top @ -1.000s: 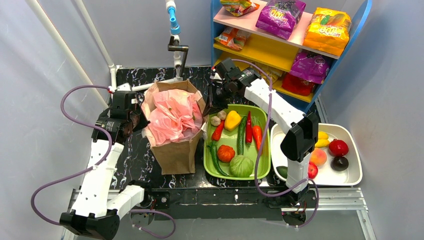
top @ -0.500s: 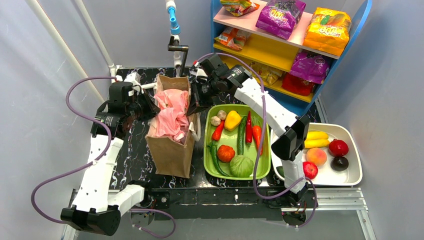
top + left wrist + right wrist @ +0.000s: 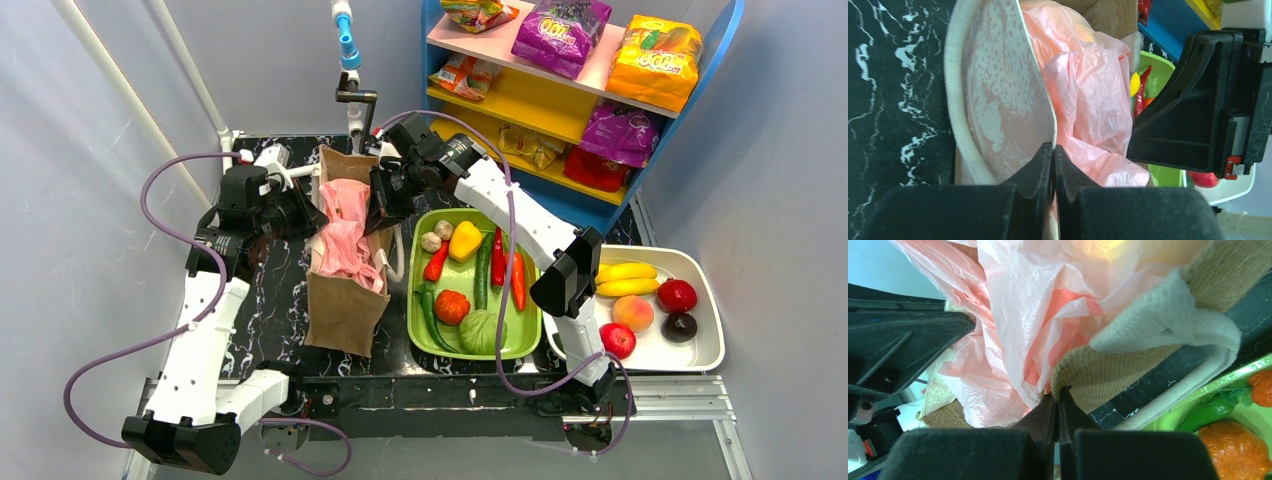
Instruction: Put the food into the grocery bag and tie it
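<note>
The pink grocery bag (image 3: 345, 235) sits crumpled inside an upright brown bag (image 3: 343, 310). My left gripper (image 3: 312, 213) is shut on the brown bag's left rim (image 3: 998, 100), with pink plastic (image 3: 1088, 95) pressed beside the jaws (image 3: 1053, 147). My right gripper (image 3: 375, 215) is shut on the right rim (image 3: 1118, 375), its tips (image 3: 1058, 395) pinching woven edge and pink film (image 3: 1018, 315). Something yellow glows through the plastic. Food lies outside: vegetables (image 3: 465, 240) in a green tray, fruit (image 3: 677, 296) in a white tray.
The green tray (image 3: 413, 330) sits just right of the brown bag, the white tray (image 3: 700, 355) beyond it. A shelf with snack packets (image 3: 560, 30) stands at the back right. A post with a blue fitting (image 3: 347, 60) rises behind the bag. White webbing handle (image 3: 1173, 325) hangs off the rim.
Both grippers moved toward each other, the right one leftward most, squeezing the brown bag's mouth narrow around the pink bag. The right jaws finished closing on the rim.
</note>
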Motion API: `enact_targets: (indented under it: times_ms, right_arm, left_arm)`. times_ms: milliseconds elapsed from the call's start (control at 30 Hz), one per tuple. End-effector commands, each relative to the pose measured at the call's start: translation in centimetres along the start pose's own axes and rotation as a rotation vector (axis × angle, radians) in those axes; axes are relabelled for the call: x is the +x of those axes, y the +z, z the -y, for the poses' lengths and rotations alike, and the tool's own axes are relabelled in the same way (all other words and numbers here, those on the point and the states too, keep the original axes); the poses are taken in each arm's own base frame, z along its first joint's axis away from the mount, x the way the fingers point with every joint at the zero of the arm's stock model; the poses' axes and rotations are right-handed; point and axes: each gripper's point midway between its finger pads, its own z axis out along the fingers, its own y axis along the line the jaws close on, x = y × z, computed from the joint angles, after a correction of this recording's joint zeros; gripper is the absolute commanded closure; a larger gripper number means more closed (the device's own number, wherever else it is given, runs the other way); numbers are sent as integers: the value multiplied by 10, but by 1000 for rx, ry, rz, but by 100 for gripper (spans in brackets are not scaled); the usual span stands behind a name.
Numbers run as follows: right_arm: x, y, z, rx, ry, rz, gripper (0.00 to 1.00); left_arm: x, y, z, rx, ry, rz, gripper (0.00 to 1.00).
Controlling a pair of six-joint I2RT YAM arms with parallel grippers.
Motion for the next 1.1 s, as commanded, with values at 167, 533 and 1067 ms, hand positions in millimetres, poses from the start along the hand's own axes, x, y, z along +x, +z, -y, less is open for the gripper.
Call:
enact_targets:
  times_ms: [167,533,1067]
  right_arm:
    - [-38,-51,-57,-92,-211,279,99]
    - [-19,-34,-19,-17,-162,207,88]
    - [-3,-83,-40,-6,-202,245,45]
  left_arm:
    - [-51,-28,30,72,150,187,100]
    - [-3,-34,-6,-18,127,152,90]
    - [-12,-79,-7,-80,207,196,19]
